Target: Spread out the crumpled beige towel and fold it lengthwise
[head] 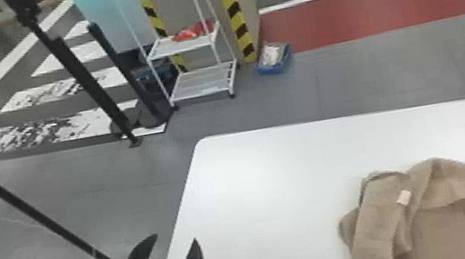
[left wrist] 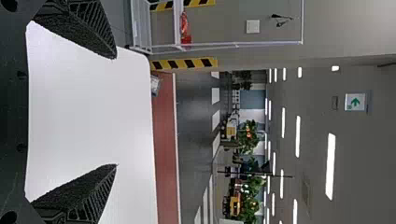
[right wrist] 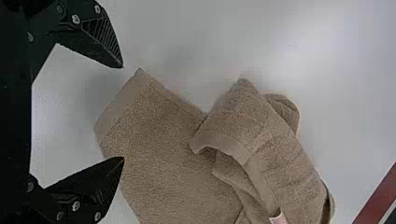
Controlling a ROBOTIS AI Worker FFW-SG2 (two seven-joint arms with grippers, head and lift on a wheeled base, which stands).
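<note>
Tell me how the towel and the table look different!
The towel is beige, but the table is white. The towel is crumpled up with folds and bumps, while the table is flat and smooth. The towel is small enough to lie on top, and the table is much bigger. Both are mostly one plain colour, with no pattern.

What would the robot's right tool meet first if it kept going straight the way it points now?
Most likely the beige towel: in the right wrist view, its flatter, hemmed part lies ahead of the open right tool. How much gap remains is unclear.
</note>
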